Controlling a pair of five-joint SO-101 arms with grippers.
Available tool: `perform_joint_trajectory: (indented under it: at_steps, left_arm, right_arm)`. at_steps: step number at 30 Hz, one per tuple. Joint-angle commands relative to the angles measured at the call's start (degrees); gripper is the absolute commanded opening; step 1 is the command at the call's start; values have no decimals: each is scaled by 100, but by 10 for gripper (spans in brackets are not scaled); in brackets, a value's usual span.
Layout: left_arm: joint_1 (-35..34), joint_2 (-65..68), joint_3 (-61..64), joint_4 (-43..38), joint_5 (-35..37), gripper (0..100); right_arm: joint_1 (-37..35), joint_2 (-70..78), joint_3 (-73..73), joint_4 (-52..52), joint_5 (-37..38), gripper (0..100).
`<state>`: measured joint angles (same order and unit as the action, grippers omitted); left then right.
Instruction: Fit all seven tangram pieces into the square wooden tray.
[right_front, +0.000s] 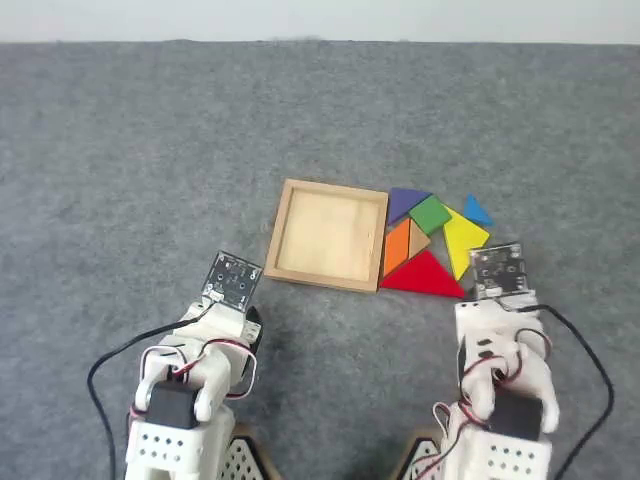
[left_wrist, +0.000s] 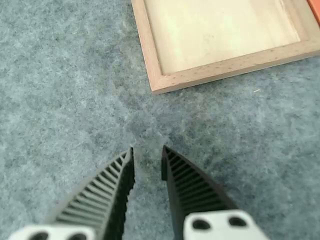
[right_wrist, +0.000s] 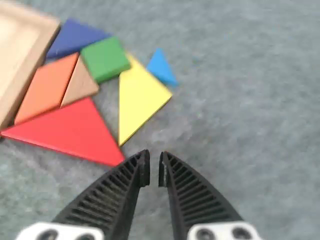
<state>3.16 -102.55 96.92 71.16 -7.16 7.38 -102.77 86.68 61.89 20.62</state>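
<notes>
High view: square wooden tray (right_front: 283, 225) lay empty mid-desk (right_front: 120, 150). All seven pieces were clustered flat at its 3 o'clock, with the orange piece (right_front: 397, 245) against its rim. I judged them staged for loading, none placed yet. Right gripper (right_wrist: 150, 160), fingers nearly together on nothing, hung just beside the red triangle (right_front: 425, 275) at its 4 o'clock corner, and the yellow triangle (right_front: 462, 240) was near. Left gripper (left_wrist: 147, 155), fingers slightly apart and empty, sat near the tray's 7 o'clock corner, clear of the rim.
</notes>
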Motion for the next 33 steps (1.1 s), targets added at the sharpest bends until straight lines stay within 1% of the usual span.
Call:
perform_joint_trajectory:
  at_steps: [1, 4, 7, 12, 16, 18, 20, 25, 29, 33]
  left_arm:
    - [9, -9, -40, 26, 35, 88]
    - [9, -9, -40, 26, 35, 88]
    - [9, -9, -40, 26, 35, 88]
    - [9, -9, -40, 26, 35, 88]
    - [9, -9, -40, 26, 35, 88]
    - [9, -9, -40, 26, 35, 88]
    - [9, -9, -40, 26, 35, 88]
    - [9, -9, -40, 26, 35, 88]
    - [9, -9, -40, 26, 35, 88]
    - [9, -9, -40, 26, 35, 88]
  right_arm:
    - [-145, 13, -800, 347, 264, 62]
    - [-655, 760, -1240, 558, 264, 62]
    - [-989, 2273, -2048, 593, 255, 62]
    - [-1042, 5393, -4167, 637, 299, 63]
    - [-1042, 7635, -5705, 848, 633, 65]
    - [-998, 8611, -6330, 971, 686, 92]
    - [-998, 9446, -6804, 1068, 677, 141]
    - [-1138, 10809, -7684, 1033, 774, 258]
    - [-1226, 11468, -8070, 1015, 941, 318]
    - [-1165, 11837, -8193, 1024, 897, 377]
